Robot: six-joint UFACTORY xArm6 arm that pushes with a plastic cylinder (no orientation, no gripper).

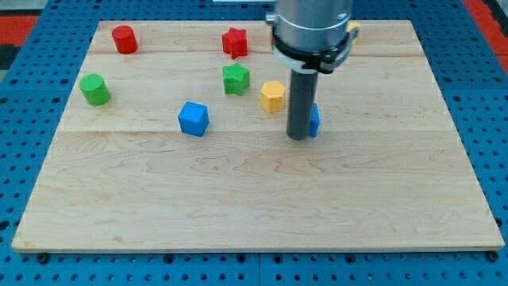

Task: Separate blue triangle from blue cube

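The blue cube [193, 118] sits on the wooden board left of centre. The blue triangle [314, 120] shows only as a sliver, mostly hidden behind my rod at the view's centre-right. My tip [298, 137] rests on the board right against the triangle's left side, in front of it. The cube is well apart to the tip's left.
A yellow block [272, 96] lies just up-left of the rod. A green star-like block [236, 79] and a red star block [234, 42] stand above it. A red cylinder [124, 39] and a green cylinder [95, 90] are at the left. A yellow piece [352, 30] peeks out behind the arm.
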